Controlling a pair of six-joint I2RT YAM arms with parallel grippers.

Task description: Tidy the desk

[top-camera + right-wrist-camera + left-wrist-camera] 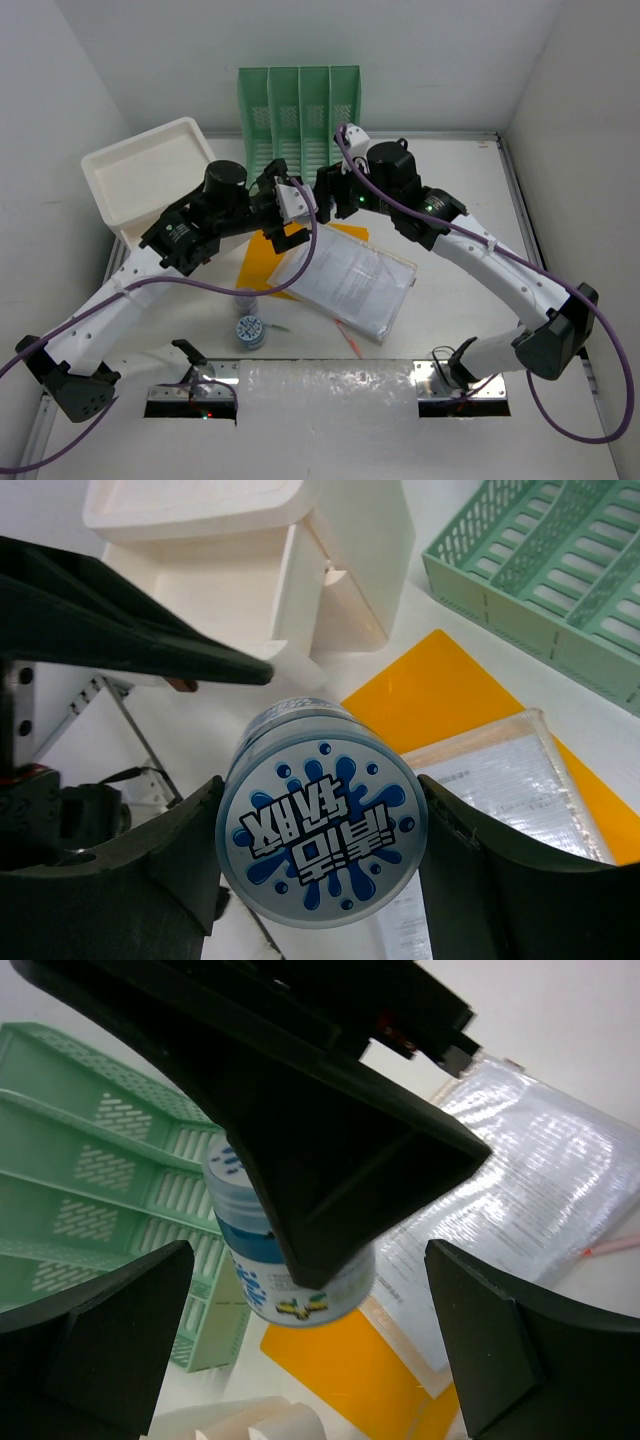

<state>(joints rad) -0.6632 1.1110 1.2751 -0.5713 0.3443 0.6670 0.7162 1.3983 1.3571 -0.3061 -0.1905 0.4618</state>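
Observation:
My right gripper (320, 830) is shut on a round jar (318, 825) with a blue-splash printed lid, held in the air. In the left wrist view the jar (290, 1270) hangs under a black right finger (340, 1160), just ahead of my left gripper (310, 1360), which is open and empty with its fingers (100, 1340) wide apart. In the top view both grippers, left (290, 215) and right (328, 200), meet above the white desk (460, 330), in front of the green file rack (298, 110).
A plastic sleeve of papers (350, 275) lies on a yellow folder (262, 262). A white drawer box (150, 175) stands back left. A small jar (250, 331), a bottle (245, 300), a pink pen (350, 338) and a green pen lie near the front.

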